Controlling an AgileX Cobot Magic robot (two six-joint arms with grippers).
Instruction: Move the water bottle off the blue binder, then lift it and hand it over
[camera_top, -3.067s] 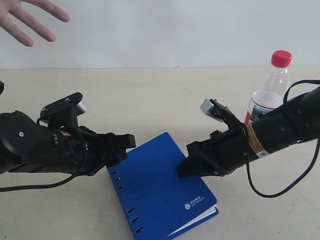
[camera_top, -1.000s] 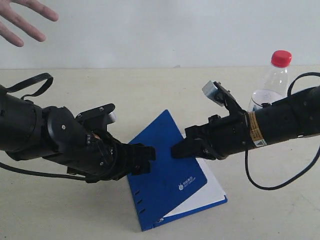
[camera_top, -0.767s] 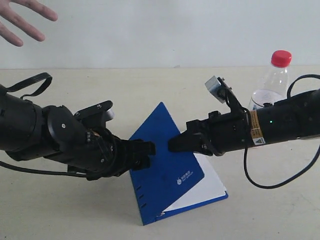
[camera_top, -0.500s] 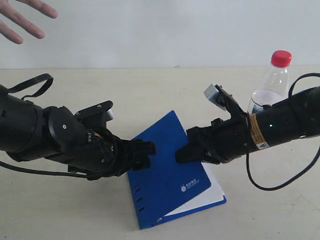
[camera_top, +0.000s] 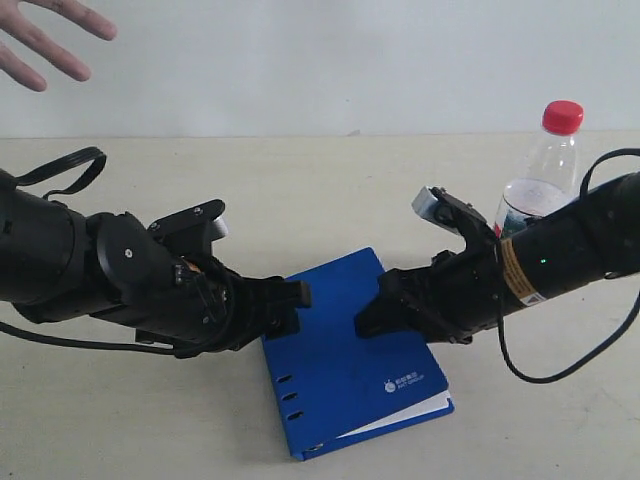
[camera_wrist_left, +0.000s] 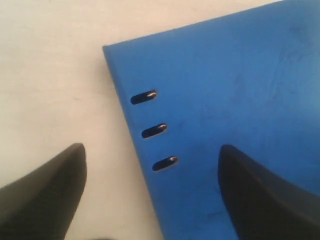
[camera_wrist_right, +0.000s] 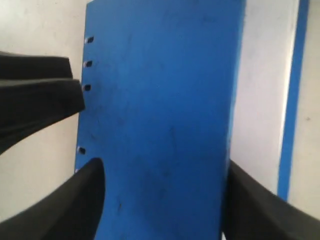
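Observation:
The blue binder (camera_top: 350, 372) lies almost flat on the table between my two arms, white pages showing along its near right edge. The water bottle (camera_top: 545, 165) stands upright on the table behind my right arm, off the binder. My left gripper (camera_top: 296, 303) is open at the binder's spine edge. In the left wrist view, the left gripper (camera_wrist_left: 150, 155) has one finger over the table and the other over the blue binder (camera_wrist_left: 225, 75). My right gripper (camera_top: 368, 318) is open over the cover. In the right wrist view, the right gripper (camera_wrist_right: 162, 170) straddles the blue binder (camera_wrist_right: 160, 90).
An open human hand (camera_top: 40, 35) hovers at the top left. The beige table (camera_top: 300, 190) runs back to a white wall. A black cable (camera_top: 560, 372) loops under my right arm. In the right wrist view the left gripper's fingers (camera_wrist_right: 40, 95) show by the spine.
The binder's cover, lifted partly open between the grippers a second ago, has come down nearly flat and shifted right. My right gripper has dropped with it. The bottle stays put.

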